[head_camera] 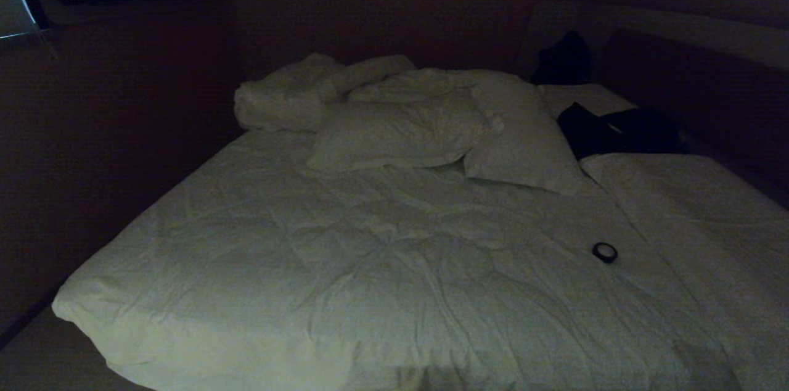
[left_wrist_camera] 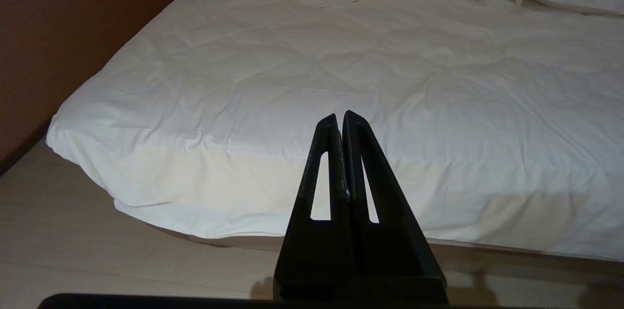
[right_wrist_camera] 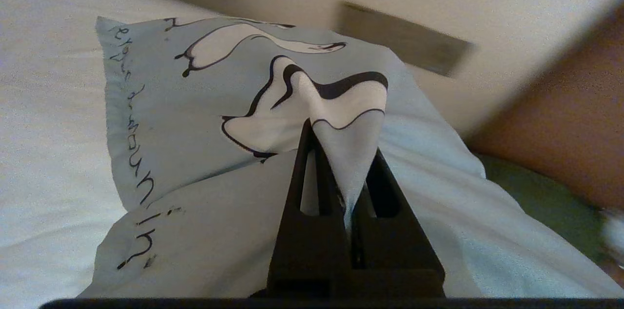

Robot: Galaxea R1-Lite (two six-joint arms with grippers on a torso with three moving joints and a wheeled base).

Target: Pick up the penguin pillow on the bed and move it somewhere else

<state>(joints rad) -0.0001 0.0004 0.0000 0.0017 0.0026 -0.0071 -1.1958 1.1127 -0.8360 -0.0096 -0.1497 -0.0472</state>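
Penguin pillow (right_wrist_camera: 204, 119): near edge cut off by the frame behind the right end effector (right_wrist_camera: 341, 153); fabric pinched between its fingers hides part of the print.
Background beyond right end effector: blurred, shapes unreadable.
Head view: neither end effector visible; dark items (head_camera: 616, 129) by the headboard too dim to identify.
Small ring (head_camera: 605, 251) on the bed (head_camera: 345, 255): too small to tell.

Your right gripper (right_wrist_camera: 341, 153) is clamped on a pinch of the penguin pillow (right_wrist_camera: 195, 119), fabric bunched up between the closed fingers. Light blue cover, black-and-white penguin print, and dark handwritten text along one edge are all visible. White bedding (right_wrist_camera: 44, 104) sits just beside the pillow. Background past it is blurred: pale floor, brown wall.
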